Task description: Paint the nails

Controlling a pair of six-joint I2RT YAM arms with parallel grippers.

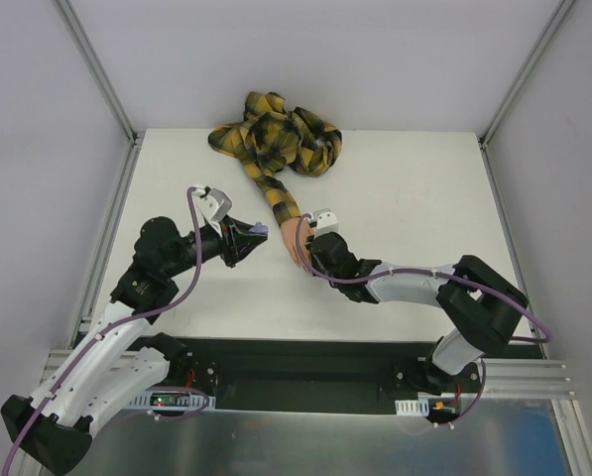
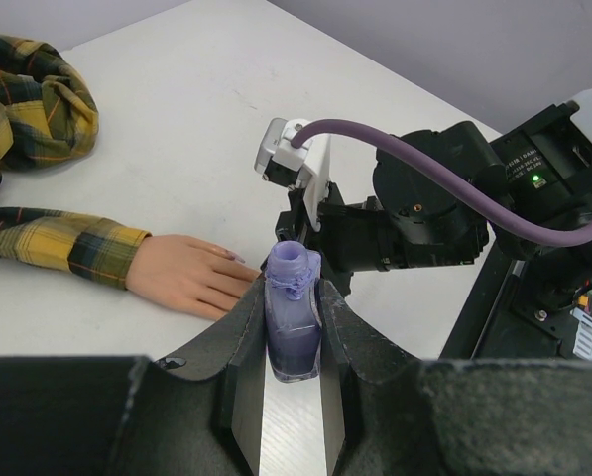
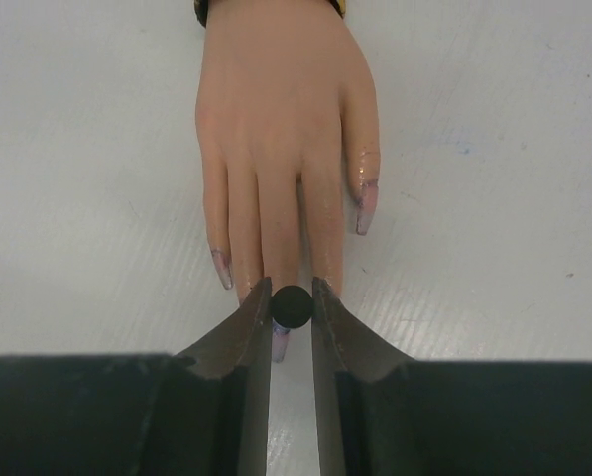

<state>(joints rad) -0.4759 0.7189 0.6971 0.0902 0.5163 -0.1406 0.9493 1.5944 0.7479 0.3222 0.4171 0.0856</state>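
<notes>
We see a peach mannequin hand (image 1: 294, 243) lying palm down near the middle of the white desk (image 1: 405, 198). Its fingers point towards the arm bases. A yellow-and-black plaid sleeve (image 1: 276, 134) runs from the wrist to a crumpled heap at the far edge.

The nails (image 3: 364, 206) are small and pinkish-purple, and they tip the fingers just ahead of the right gripper (image 3: 292, 297). In the right wrist view we make out the thumb nail on the right and a little-finger nail on the left. A third nail tip shows low down in the gap between the gripper fingers.

The right gripper is narrowed onto a small round black cap (image 3: 285, 306), seen end-on, and pinches it from both sides. The cap sits directly over the tip of one of the middle fingers. We cannot tell from these views whether anything touches that nail.

The left gripper (image 2: 291, 297) is closed on a small purple bottle (image 2: 294, 327) and clamps its flat sides. The bottle stands upright with its open neck uppermost and smears of purple around the rim. It is held well above the level of the fingertips of the mannequin hand, on the left, and apart from them. In the top view the two grippers face each other across the fingertips.
</notes>
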